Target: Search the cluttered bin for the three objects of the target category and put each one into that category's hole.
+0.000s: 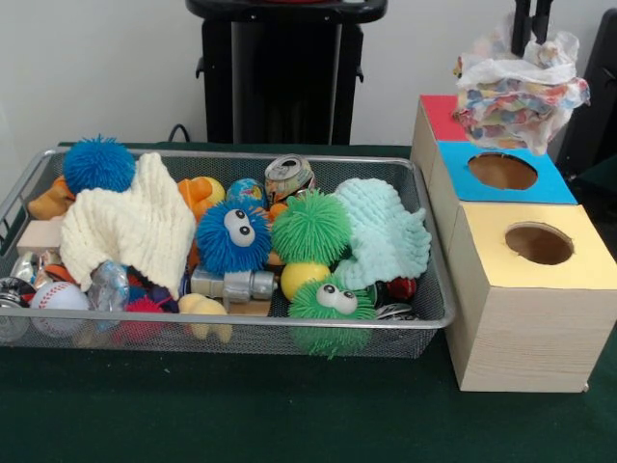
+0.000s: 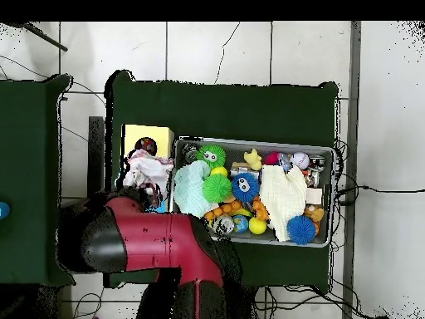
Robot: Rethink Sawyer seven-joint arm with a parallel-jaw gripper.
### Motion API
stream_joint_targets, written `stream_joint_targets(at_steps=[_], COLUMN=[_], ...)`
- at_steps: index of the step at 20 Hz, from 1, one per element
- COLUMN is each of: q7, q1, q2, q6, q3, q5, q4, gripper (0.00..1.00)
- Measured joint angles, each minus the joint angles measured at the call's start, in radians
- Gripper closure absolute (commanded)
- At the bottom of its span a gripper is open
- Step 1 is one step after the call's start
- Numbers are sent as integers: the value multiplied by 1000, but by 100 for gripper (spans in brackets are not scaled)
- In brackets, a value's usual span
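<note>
One crumpled printed wrapper (image 1: 521, 92) in pincer (image 1: 531, 39)

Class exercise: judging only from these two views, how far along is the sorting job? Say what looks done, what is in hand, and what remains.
Done: nothing can be confirmed, as the holes' contents are hidden. In hand: the gripper holds a crumpled patterned cloth above the blue box top, over its hole. Left: releasing it, then searching the bin, where a cream cloth and a mint cloth lie.
</note>
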Motion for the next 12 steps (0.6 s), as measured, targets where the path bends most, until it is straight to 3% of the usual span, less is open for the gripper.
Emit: stream_joint_targets(at_steps=[12], q7=[0], q1=[13], q2=[74], q6=[-85], q3=[0], q5=[16], q4=[0], gripper=[100])
